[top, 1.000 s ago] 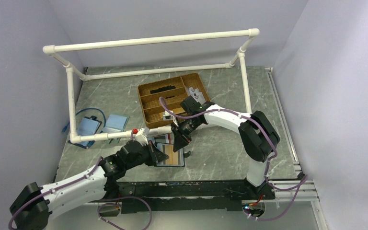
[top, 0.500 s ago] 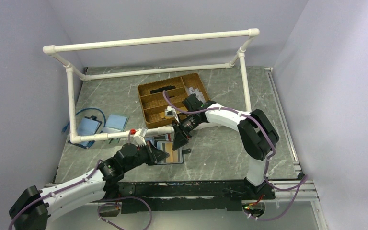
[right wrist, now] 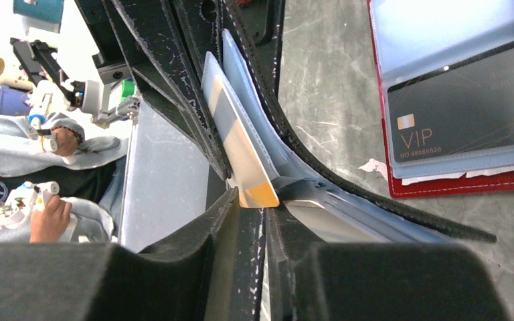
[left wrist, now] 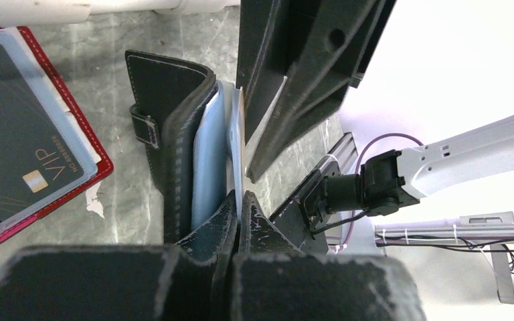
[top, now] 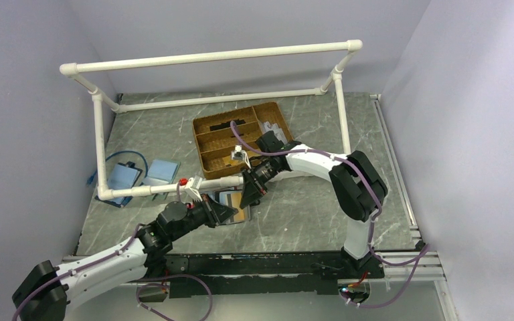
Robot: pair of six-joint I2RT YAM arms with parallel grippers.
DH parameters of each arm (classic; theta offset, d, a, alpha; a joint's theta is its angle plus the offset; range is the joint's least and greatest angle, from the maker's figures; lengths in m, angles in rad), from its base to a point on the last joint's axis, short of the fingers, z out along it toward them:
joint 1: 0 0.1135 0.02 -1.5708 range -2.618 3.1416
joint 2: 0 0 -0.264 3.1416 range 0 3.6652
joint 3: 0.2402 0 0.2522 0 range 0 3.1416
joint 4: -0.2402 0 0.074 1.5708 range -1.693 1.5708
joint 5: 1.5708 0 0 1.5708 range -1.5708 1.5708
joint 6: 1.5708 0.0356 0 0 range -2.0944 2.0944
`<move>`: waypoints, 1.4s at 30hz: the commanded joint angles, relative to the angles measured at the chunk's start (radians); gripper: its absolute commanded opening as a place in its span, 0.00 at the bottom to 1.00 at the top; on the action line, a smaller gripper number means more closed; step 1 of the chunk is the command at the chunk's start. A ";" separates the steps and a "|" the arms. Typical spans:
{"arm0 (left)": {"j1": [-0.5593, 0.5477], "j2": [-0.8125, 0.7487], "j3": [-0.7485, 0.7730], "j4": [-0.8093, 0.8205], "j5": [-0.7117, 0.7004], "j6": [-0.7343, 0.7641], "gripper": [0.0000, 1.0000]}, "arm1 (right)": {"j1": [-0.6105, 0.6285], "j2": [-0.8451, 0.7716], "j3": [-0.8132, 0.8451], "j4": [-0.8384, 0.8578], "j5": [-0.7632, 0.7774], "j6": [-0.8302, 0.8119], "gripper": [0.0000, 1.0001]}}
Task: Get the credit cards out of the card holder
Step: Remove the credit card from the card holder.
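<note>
The black-edged card holder [left wrist: 174,114] is held up between my two grippers, its pale blue sleeves [left wrist: 207,154] fanned out; it also shows from the other side [right wrist: 321,154]. My left gripper [left wrist: 239,200] is shut on a thin pale leaf at the holder's inner edge; sleeve or card, I cannot tell. A light blue credit card [right wrist: 237,134] with an orange corner sticks out of the sleeves. Its corner rests at the tips of my right gripper [right wrist: 262,207], whose jaws stand narrowly apart. From above, the two grippers meet over the holder [top: 239,208].
A red-edged holder [right wrist: 455,184] lies open beside it with a dark VIP card [right wrist: 468,114] in a sleeve. The white pipe frame [top: 154,190] runs just behind. A wooden divided tray [top: 241,137] sits further back, and blue items [top: 124,177] lie at the left.
The black holder has stayed between the grippers. Both grippers have risen slightly. The right jaws widened briefly, then narrowed again.
</note>
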 commanded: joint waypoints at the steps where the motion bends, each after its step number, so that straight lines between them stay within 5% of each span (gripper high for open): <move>1: 0.002 0.014 0.003 0.121 -0.018 0.001 0.00 | 0.005 -0.003 -0.005 0.055 -0.124 0.030 0.16; 8: 0.003 0.014 0.012 0.045 -0.041 -0.017 0.00 | 0.005 0.001 -0.001 0.053 -0.128 0.028 0.00; 13: 0.002 -0.035 0.025 -0.069 -0.078 -0.040 0.29 | -0.003 0.008 0.002 0.038 -0.085 0.011 0.00; 16: 0.002 -0.074 0.025 -0.116 -0.083 -0.041 0.35 | -0.013 0.020 0.004 0.032 -0.058 0.005 0.00; 26: 0.004 -0.140 -0.007 -0.171 -0.086 -0.050 0.16 | -0.025 0.070 0.013 -0.011 -0.020 -0.039 0.00; 34: 0.011 -0.153 -0.028 -0.190 -0.070 -0.052 0.13 | -0.040 0.098 0.023 -0.058 -0.010 -0.089 0.00; 42: 0.021 -0.210 -0.057 -0.233 -0.076 -0.058 0.00 | -0.056 0.117 0.038 -0.120 0.009 -0.162 0.00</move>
